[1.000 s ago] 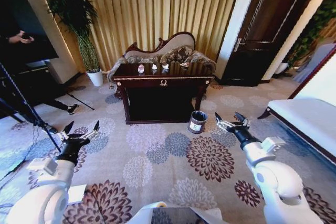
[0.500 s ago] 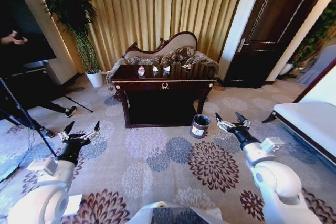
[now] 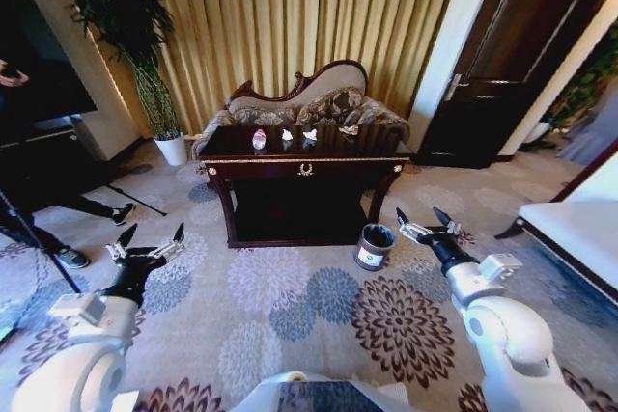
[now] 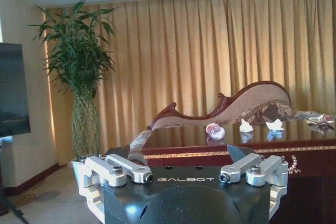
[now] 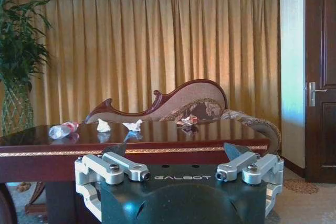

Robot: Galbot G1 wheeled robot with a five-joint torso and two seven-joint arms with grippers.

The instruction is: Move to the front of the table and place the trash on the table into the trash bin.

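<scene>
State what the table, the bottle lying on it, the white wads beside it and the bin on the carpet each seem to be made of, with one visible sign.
Table: apparently dark wood, glossy varnish; its top mirrors the items.
Bottle: likely clear plastic; see-through, red-and-white label.
Wads: probably paper; white, crumpled folds.
Bin: unclear, maybe metal or plastic; dark body, silvery band.

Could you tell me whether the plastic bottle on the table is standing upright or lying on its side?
Lying on its side: in the right wrist view the bottle stretches lengthwise along the table top near one end.
</scene>
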